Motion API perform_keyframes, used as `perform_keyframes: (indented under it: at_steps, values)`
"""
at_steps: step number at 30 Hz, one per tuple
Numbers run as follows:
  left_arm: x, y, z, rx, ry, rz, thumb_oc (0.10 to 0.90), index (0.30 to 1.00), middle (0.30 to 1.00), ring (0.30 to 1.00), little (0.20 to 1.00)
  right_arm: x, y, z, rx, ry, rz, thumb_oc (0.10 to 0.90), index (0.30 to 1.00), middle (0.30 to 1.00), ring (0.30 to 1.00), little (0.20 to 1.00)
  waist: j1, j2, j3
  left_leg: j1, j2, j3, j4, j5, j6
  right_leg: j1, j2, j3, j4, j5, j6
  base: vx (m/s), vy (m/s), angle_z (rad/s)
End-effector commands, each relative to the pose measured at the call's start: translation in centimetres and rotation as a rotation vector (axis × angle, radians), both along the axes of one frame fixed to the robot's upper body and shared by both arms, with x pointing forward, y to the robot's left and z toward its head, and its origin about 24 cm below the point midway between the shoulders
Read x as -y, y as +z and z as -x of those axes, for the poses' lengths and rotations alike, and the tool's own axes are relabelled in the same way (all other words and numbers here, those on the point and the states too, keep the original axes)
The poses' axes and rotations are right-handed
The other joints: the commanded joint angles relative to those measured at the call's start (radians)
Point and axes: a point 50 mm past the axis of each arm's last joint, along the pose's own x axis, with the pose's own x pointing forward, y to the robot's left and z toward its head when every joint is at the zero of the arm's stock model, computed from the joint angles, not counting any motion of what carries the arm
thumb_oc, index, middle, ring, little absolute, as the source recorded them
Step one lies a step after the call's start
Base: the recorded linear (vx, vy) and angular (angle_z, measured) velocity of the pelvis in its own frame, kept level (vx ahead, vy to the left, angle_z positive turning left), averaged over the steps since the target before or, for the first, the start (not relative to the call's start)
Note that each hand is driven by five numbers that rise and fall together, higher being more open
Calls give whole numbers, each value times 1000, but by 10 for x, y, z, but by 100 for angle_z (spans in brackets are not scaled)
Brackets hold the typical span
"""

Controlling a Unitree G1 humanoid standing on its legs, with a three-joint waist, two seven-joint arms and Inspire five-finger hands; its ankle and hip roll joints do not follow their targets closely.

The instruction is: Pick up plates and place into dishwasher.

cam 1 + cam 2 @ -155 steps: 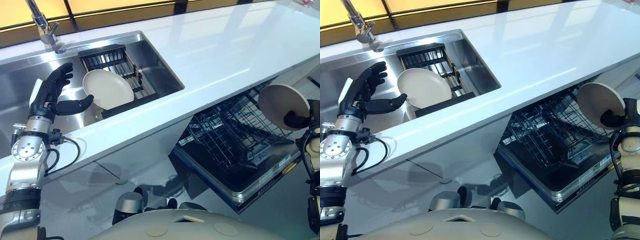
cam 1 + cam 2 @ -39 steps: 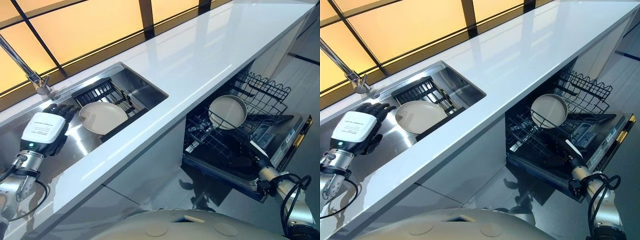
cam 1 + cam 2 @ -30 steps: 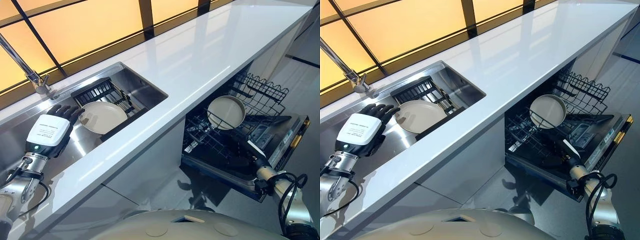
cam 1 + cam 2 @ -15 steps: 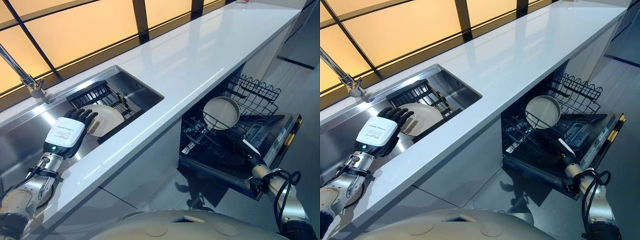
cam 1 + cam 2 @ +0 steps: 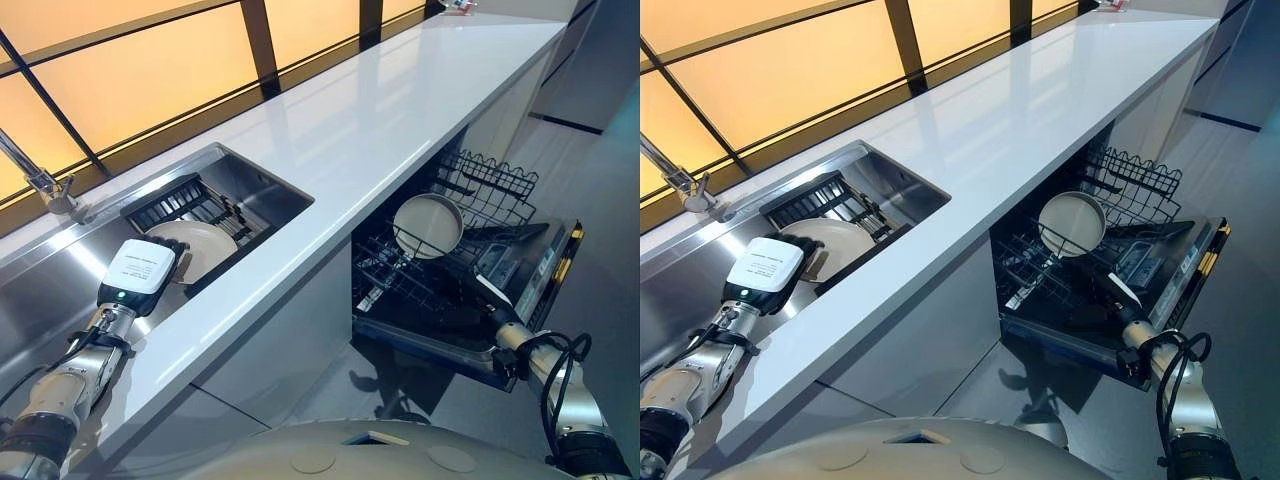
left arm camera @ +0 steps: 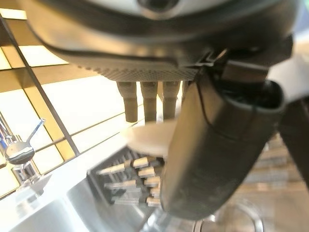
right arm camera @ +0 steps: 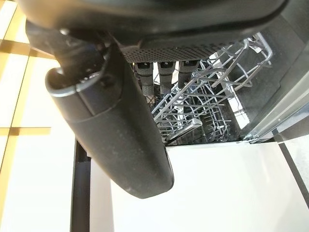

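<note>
Plates: one in the sink rack (image 5: 205,215), one in the dishwasher rack (image 5: 470,215).

Left hand (image 5: 140,268) reaches over the sink plate (image 5: 205,248), fingers relaxed. Dishwasher plate (image 5: 428,225) stands tilted. Right hand (image 5: 1110,290) extends straight-fingered, released, holding nothing.

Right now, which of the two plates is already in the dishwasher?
The plate standing on edge in the dishwasher rack, below the counter on the right. The other plate sits in the sink's black rack, with the left hand at it.
</note>
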Motion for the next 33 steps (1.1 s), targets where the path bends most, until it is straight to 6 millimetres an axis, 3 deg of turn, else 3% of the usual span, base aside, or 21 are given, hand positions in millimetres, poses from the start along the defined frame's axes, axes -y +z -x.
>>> perform_keyframes:
  at_steps: [1,10,15,18,21,25,30,33]
  values:
    - [-3,32,-33,245,24,-30,100,300,300,300,200,-28,22,-9,88,211,-174,800,900,900,900,900,-29,-21,-8,-51,-72,-44,80,-86,38,-94,25,-32,76,55,28,37,13,-11]
    - [-5,32,-32,302,27,-38,100,300,300,300,200,-33,51,-21,350,168,-77,800,900,900,900,900,-31,-6,-23,-67,-72,-39,72,-78,31,-101,26,-31,62,52,25,-37,-3,-2]
    - [-15,47,-26,378,40,-40,100,300,300,300,200,-23,74,-24,492,73,-24,800,900,900,900,900,-24,5,-33,-73,-73,-42,66,-75,26,-97,28,-35,50,46,18,-68,-5,0]
    - [-24,63,-21,443,54,-20,100,300,300,300,200,-11,95,-26,618,-2,38,800,900,900,900,900,-18,10,-36,-77,-72,-44,60,-73,23,-96,29,-37,44,43,15,-69,-13,-1]
    - [-29,85,-19,553,78,45,100,300,300,300,200,2,131,-29,830,-104,117,800,900,900,900,900,-8,14,-36,-77,-70,-50,52,-73,22,-91,31,-41,37,36,9,-69,-19,3]
    - [-30,107,-20,676,81,148,100,300,300,300,200,8,162,-30,1014,-143,137,800,900,900,900,900,3,18,-35,-74,-68,-57,45,-74,19,-82,34,-47,30,27,3,-44,-13,5]
    - [-18,146,-22,879,-14,330,100,300,300,300,200,-9,211,-24,1302,-20,178,800,900,900,900,900,25,17,-40,-71,-66,-73,38,-77,14,-70,40,-55,31,7,-6,-25,-10,11]
    - [-4,163,-21,954,-107,420,100,300,300,300,200,-21,220,-26,1286,130,192,800,900,900,900,900,35,9,-42,-65,-64,-84,32,-78,11,-65,44,-57,35,0,-12,7,-11,11]
